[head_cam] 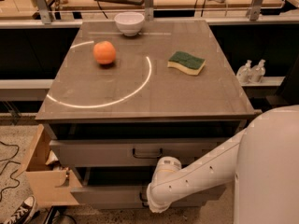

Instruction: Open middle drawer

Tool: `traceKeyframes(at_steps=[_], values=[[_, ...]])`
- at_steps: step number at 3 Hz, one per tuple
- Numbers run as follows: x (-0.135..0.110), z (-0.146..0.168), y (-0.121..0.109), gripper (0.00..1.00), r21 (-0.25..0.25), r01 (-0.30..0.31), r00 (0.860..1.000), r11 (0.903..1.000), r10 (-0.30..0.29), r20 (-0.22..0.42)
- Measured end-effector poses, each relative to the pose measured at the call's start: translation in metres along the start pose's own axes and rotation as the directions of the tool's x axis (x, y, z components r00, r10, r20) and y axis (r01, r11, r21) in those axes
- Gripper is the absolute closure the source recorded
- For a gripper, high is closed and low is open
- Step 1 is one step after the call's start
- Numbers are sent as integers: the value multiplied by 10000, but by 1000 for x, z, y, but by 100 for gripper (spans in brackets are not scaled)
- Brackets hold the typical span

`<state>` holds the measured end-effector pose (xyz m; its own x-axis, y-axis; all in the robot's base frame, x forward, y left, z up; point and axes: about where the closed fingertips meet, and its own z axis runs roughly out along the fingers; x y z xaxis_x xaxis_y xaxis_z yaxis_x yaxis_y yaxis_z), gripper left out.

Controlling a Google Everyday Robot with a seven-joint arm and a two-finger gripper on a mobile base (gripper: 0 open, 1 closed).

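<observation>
Hovering low against the flat grey middle drawer (103, 196), gripper (142, 199) perhaps at its handle; jaws' state unclear.

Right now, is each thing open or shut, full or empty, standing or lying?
middle drawer: looks pulled out partway, dark gap behind its front
upper drawer: cannot tell if fully shut
gripper: down at the middle drawer's front, mostly hidden by the arm
bowl: upright, looks empty
orange: whole, on the tabletop
sponge: lying flat, green side up
two bottles: upright
</observation>
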<state>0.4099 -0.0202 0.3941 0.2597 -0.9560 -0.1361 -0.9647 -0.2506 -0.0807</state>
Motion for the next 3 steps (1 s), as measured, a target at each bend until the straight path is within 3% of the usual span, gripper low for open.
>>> traceKeyframes(at_steps=[3], values=[[0, -2, 6, 100, 22, -88, 9999, 10000, 88, -51]])
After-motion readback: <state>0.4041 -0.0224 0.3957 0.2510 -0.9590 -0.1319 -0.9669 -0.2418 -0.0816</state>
